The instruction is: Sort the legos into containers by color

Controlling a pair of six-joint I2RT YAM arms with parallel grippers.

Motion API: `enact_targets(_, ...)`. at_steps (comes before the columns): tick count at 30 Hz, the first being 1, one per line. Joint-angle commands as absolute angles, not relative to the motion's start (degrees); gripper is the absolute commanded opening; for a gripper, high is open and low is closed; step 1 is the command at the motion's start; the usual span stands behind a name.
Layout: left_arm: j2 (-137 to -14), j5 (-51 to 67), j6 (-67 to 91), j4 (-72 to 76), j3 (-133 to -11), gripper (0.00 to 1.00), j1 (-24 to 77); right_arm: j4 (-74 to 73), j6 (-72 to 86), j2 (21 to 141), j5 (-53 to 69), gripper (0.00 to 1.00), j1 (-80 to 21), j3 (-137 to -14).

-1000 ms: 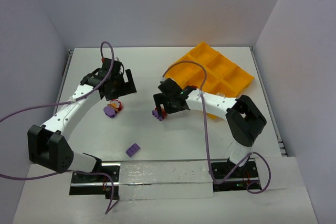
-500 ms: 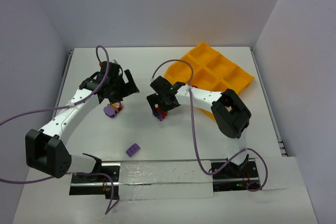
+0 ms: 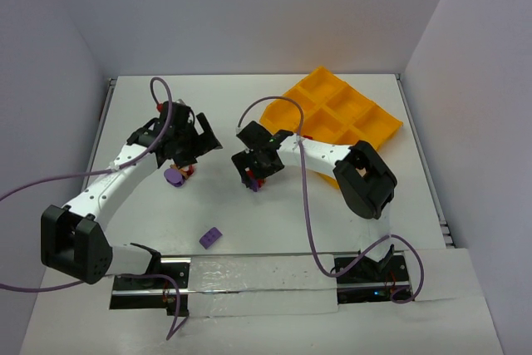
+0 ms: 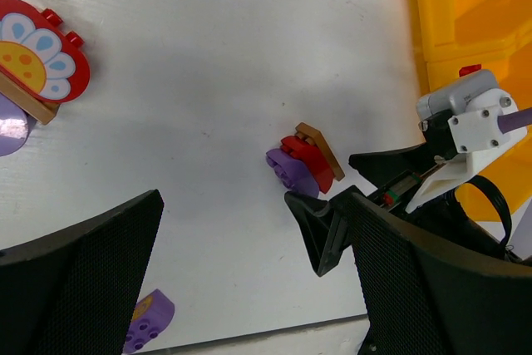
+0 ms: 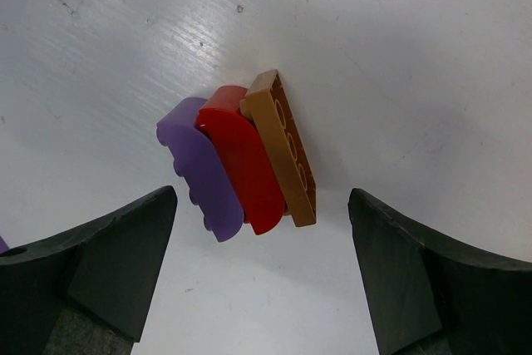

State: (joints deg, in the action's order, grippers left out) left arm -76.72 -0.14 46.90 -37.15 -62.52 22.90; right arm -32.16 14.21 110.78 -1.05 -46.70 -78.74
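The right pincer (image 3: pixel 253 164) hangs directly above a small cluster of three legos (image 5: pixel 241 164). Its two fingers (image 5: pixel 91 276) are spread wide, and in the right wrist view one stands on each side of the cluster, touching nothing. The cluster lies on the white tabletop (image 3: pixel 274 214), just beside the near-left corner of the orange-yellow tray (image 3: pixel 391 130) but outside of it.

The three pieces are pressed together side by side: a purple brick (image 5: pixel 199 172) on the left, a red one with a rounded back (image 5: pixel 245 164) in the middle, and a thin brown plate (image 5: pixel 287 151) on the right. Each piece has its long axis running from upper left to lower right in that view, nearly crosswise to the line between the fingers. I judge that a closing would therefore press on the purple outer face and the brown outer face, across the stack and not along it.

The left pincer (image 4: pixel 224 205) is also spread and holds nothing. It is well apart from this cluster and nearer to another one with a red flower piece (image 4: pixel 33 56), so the right arm is clearly the nearer one here. One single purple brick (image 3: pixel 210 238) lies alone toward the near edge.
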Motion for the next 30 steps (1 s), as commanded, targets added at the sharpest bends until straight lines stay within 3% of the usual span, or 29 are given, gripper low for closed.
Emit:
enact_targets(1, -77.8, 1.4, 47.7, -33.5, -63.5, 0.99, 23.1, -32.1, 13.1, 111.7, -1.8, 0.88, -47.1, -79.3)
enact_targets(5, -79.8, 0.8, 47.3, -34.2, -67.3, 0.99, 23.2, -31.4, 13.0, 111.9, -0.3, 0.82, -47.0, -79.4)
enact_targets(18, -84.8, 4.7, 45.6, -33.2, -70.3, 0.99, 23.2, -30.2, 12.7, 111.6, 3.7, 0.77, -47.4, -80.0)
enact_targets(22, -82.4, 7.4, 46.5, -28.5, -66.6, 0.99, 23.2, -29.8, 12.5, 111.4, 3.9, 0.63, -47.3, -78.7)
enact_targets(30, -81.4, 8.7, 47.1, -23.1, -59.9, 0.99, 23.1, -29.2, 13.5, 109.3, 4.1, 0.55, -47.3, -78.0)
